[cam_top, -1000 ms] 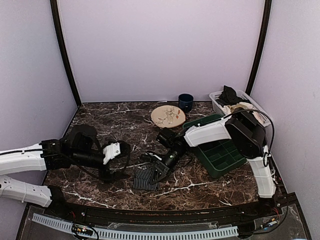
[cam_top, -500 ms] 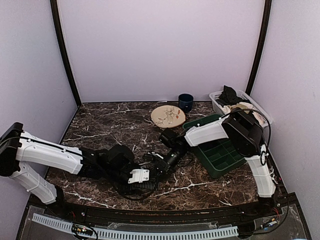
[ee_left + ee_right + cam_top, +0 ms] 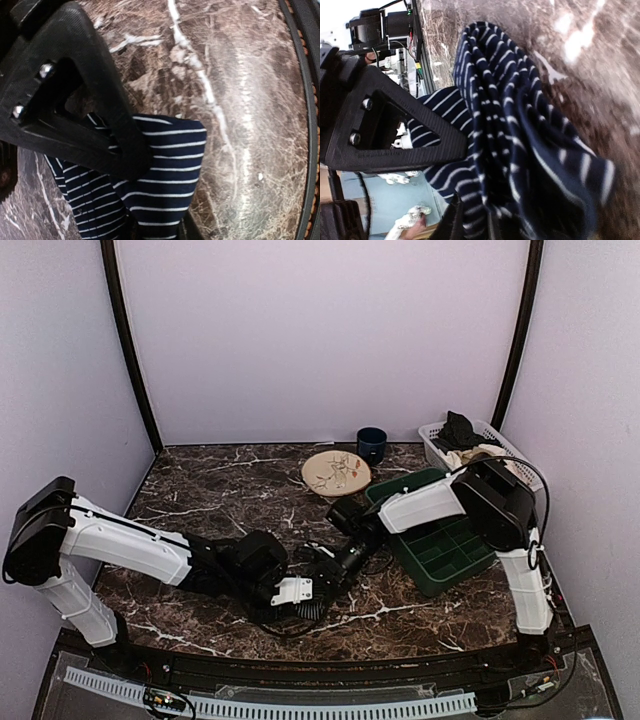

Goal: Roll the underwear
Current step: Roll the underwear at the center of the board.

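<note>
The underwear [image 3: 170,165] is a bunch of navy cloth with thin white stripes, lying near the table's front edge. My left gripper [image 3: 160,200] is shut on one end of it, and its upper finger [image 3: 75,115] presses down on the cloth. My right gripper [image 3: 465,182] holds the other side, with the gathered folds of the underwear [image 3: 520,130] between its fingers. From above, the left gripper [image 3: 295,593] and right gripper [image 3: 325,575] meet at front centre and cover most of the cloth.
A green divided tray [image 3: 440,545] lies right of the grippers. A patterned plate [image 3: 336,472] and a dark blue cup [image 3: 371,443] stand behind. A white basket [image 3: 500,445] of clothes is at the back right. The table's black front rail [image 3: 300,100] runs close by.
My left arm swung in from the left side to the underwear and its jaws closed on the cloth. The right gripper stayed on the cloth and shifted slightly right.
</note>
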Controlling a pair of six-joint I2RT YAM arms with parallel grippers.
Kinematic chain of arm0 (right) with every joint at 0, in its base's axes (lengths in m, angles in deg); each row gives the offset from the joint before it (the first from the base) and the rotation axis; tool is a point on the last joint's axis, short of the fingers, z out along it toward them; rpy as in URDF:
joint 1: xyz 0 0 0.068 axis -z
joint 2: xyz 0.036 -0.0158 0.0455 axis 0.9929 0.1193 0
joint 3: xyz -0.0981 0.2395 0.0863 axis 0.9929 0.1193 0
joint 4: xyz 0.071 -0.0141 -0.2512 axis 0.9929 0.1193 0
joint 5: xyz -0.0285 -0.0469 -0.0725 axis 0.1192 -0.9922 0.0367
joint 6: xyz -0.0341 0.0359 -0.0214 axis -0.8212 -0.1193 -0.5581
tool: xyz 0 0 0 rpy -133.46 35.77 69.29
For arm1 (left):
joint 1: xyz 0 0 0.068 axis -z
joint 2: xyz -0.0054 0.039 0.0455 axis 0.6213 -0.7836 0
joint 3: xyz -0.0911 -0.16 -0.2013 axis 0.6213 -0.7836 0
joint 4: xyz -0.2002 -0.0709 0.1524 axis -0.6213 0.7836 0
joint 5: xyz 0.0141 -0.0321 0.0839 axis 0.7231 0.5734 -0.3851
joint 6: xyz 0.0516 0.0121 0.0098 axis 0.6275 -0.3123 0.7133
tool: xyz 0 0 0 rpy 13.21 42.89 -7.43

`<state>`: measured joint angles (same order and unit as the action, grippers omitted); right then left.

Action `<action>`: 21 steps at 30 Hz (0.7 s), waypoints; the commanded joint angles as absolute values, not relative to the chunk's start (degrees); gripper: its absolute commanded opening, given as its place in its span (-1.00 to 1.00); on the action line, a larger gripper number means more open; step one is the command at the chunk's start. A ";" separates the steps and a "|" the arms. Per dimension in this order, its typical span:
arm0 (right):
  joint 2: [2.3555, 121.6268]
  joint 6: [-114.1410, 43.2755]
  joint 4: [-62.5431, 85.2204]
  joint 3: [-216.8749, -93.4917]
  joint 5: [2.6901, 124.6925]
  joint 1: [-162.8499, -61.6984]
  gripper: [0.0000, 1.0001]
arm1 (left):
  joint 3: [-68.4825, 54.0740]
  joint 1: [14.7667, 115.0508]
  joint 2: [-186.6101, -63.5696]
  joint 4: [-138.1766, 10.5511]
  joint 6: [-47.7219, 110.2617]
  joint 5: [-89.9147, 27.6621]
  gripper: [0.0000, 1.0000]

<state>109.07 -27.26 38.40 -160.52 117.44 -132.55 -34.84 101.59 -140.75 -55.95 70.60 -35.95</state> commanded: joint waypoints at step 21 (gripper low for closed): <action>59.80 -29.78 11.79 -131.99 66.75 -130.09 0.99 | -17.49 78.91 -162.62 -25.42 78.10 10.09 -0.89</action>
<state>67.06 -29.32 22.86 -136.06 74.27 -130.19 -17.40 79.36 -159.26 -33.66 75.49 8.71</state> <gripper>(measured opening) 0.988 0.165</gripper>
